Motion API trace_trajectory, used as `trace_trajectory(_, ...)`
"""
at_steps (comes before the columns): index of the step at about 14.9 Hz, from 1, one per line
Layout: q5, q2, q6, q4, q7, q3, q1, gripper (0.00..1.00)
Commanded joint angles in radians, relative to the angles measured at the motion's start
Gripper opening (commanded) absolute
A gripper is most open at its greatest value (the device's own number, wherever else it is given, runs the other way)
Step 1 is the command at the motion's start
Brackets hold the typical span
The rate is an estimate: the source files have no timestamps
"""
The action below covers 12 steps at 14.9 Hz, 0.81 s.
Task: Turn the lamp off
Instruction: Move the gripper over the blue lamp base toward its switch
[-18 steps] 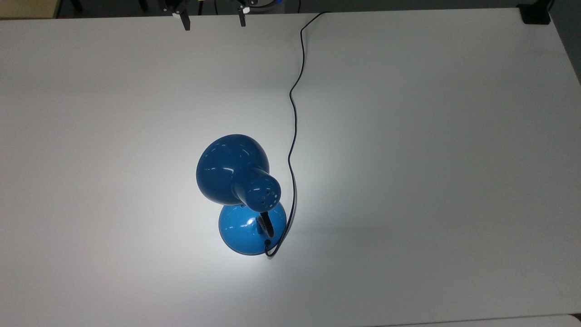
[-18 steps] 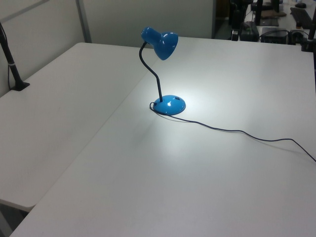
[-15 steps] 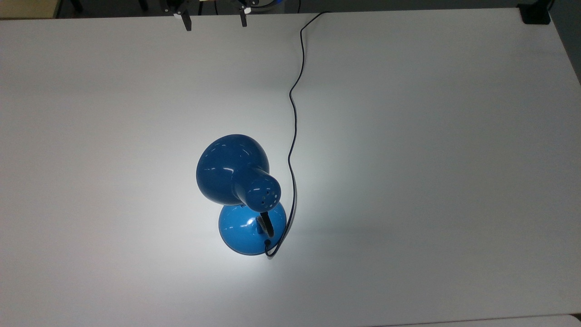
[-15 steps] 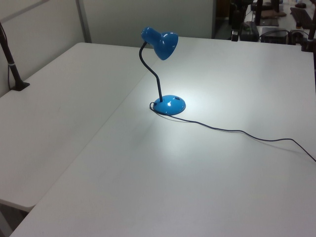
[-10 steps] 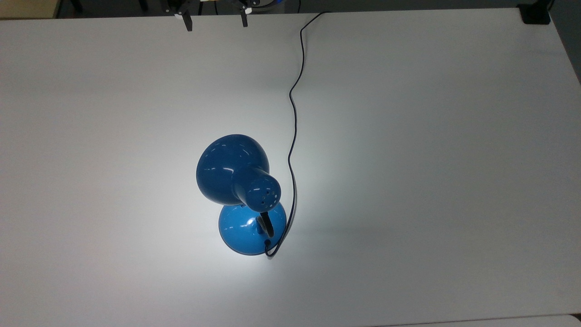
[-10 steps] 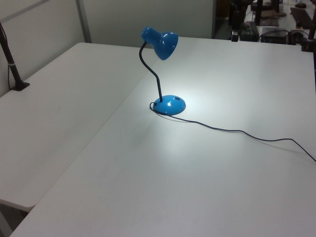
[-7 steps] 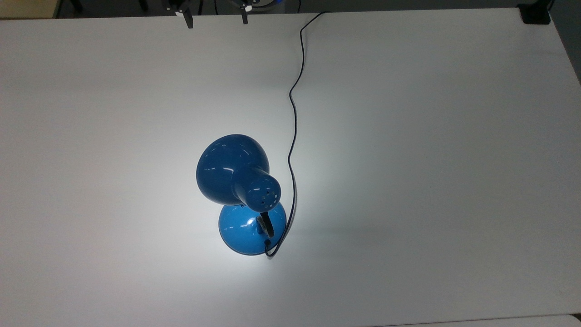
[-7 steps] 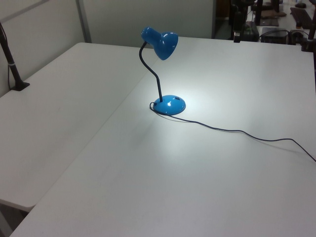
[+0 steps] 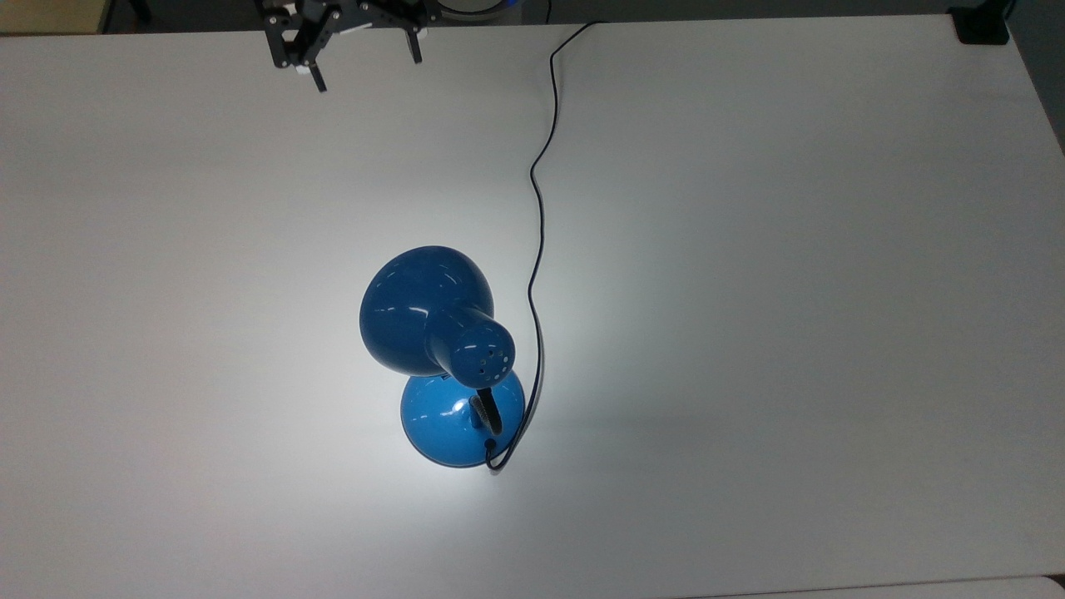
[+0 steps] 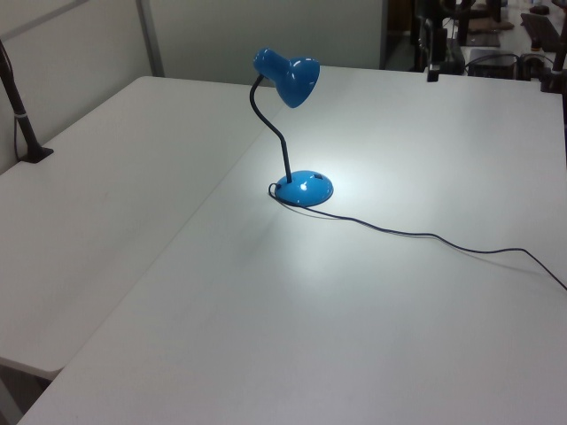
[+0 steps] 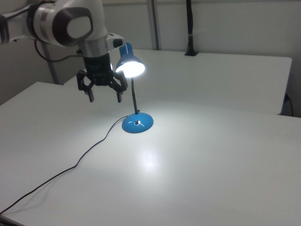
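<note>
The blue lamp stands lit near the middle of the white table, its shade (image 9: pixel 424 312) tilted over the round base (image 9: pixel 462 420). Bright light pools on the table around the base (image 11: pixel 138 123) under the glowing shade (image 11: pixel 129 62). The lamp's black neck (image 10: pixel 273 133) curves up from the base (image 10: pixel 304 188). A thin black cord (image 9: pixel 537 208) runs from the base to the table's far edge. My gripper (image 9: pixel 364 71) hangs open above the table near the top view's upper edge, well away from the lamp. In the right view the gripper (image 11: pixel 105 98) is at the shade's left, nothing between its fingers.
The cord (image 11: pixel 89 150) trails across the table toward the right view's lower left. A black clamped post (image 10: pixel 22 124) stands at the left view's left edge, and a black mount (image 9: pixel 982 25) sits at the top view's upper right corner.
My gripper has come further in over the table, shifting toward the top view's left, with more of its body now showing. The lamp stays lit and has not moved.
</note>
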Motion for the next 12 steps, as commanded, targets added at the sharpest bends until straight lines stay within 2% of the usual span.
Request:
trace_trajectory(1, -0.012, 0.104, 0.210, -0.013, -0.013, 0.000, 0.009, 0.98)
trace_trajectory(2, -0.007, 0.127, 0.242, -0.013, 0.012, 0.000, 0.009, 0.81)
trace_trajectory(3, -0.004, 0.165, 0.296, -0.010, 0.075, 0.006, 0.011, 0.43)
trace_trajectory(4, -0.001, 0.187, 0.347, -0.010, 0.120, 0.008, 0.012, 0.17)
trace_trajectory(5, 0.008, 0.210, 0.397, -0.011, 0.158, 0.009, 0.015, 0.01)
trace_trajectory(8, 0.025, 0.287, 0.558, -0.013, 0.217, 0.009, 0.038, 0.00)
trace_trajectory(12, 0.025, 0.368, 0.661, -0.012, 0.240, 0.009, 0.060, 0.00)
